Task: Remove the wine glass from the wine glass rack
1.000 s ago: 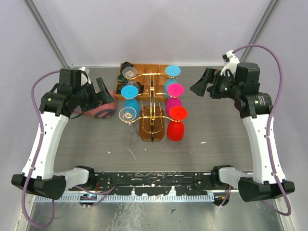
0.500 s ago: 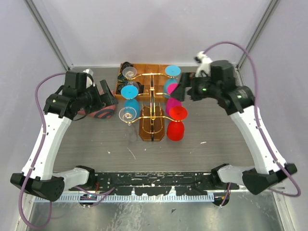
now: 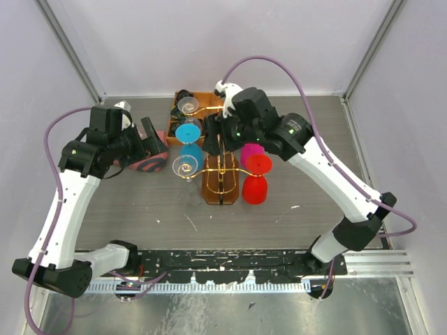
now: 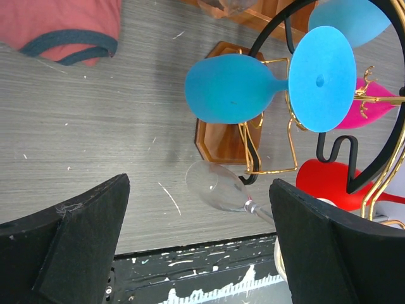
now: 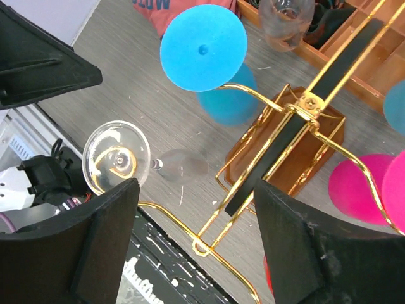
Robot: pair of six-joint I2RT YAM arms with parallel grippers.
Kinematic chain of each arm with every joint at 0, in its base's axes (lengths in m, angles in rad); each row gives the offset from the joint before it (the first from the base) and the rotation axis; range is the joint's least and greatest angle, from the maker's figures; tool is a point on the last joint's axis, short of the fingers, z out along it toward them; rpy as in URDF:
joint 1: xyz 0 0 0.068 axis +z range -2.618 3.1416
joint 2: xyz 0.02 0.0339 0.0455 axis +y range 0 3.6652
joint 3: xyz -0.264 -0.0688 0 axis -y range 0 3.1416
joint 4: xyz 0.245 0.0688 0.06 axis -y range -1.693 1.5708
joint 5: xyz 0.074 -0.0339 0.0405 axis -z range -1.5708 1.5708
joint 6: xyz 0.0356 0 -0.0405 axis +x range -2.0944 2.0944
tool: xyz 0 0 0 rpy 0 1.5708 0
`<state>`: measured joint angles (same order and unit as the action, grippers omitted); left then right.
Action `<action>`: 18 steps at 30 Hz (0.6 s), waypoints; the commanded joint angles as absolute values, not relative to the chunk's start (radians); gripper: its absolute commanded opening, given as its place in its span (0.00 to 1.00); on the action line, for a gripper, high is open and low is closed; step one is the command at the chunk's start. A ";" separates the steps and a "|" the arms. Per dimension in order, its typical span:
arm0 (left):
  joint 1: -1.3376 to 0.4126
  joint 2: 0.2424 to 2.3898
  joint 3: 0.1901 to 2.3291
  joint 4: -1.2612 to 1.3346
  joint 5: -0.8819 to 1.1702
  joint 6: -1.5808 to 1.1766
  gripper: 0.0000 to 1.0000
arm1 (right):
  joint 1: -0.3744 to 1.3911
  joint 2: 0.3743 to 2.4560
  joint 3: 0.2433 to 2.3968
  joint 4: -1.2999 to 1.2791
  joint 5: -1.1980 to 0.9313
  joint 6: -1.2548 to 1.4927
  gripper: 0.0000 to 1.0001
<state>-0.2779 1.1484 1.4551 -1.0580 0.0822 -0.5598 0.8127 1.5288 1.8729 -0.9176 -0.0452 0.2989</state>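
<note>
The gold wire wine glass rack [image 3: 221, 162] stands mid-table on its amber base [image 3: 219, 188]. Several wine glasses hang on it upside down: a clear one [image 3: 184, 167] at front left, a blue one [image 3: 188, 132] behind it, pink [image 3: 251, 150] and red [image 3: 255, 188] on the right. My right gripper [image 3: 214, 131] hovers open above the rack's left side; its view looks down on the blue glass foot [image 5: 202, 47] and the clear glass [image 5: 118, 158]. My left gripper [image 3: 149, 135] is open, left of the rack, facing the blue glass [image 4: 233, 88] and the clear glass bowl [image 4: 215, 185].
An orange-brown compartmented tray [image 3: 209, 101] sits behind the rack, with another clear glass [image 3: 187, 106] at its left. A salmon-pink item with a dark rim [image 3: 144, 164] lies on the table under my left gripper. The black rail [image 3: 223, 259] runs along the near edge.
My right arm swung from the right side of the table leftward to above the rack. The left arm shifted only slightly. No glass has moved.
</note>
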 commanded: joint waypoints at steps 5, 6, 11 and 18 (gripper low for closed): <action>-0.281 1.115 1.464 -1.117 0.019 -0.533 0.98 | 0.795 1.481 1.926 -0.954 0.269 0.314 0.75; -0.281 1.108 1.460 -1.118 0.015 -0.532 0.98 | 0.763 1.471 1.923 -0.957 0.271 0.306 0.76; -0.281 1.102 1.445 -1.115 0.029 -0.537 0.98 | 0.595 1.501 1.961 -1.010 0.229 0.245 0.85; -0.281 1.086 1.413 -1.120 0.029 -0.547 0.98 | 0.547 1.537 1.966 -1.034 0.245 0.207 0.95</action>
<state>-0.2779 1.1084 1.4387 -1.1103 0.0349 -0.5510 0.5499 1.5341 1.9507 -1.0321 0.2085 0.2432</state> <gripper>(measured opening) 0.983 0.956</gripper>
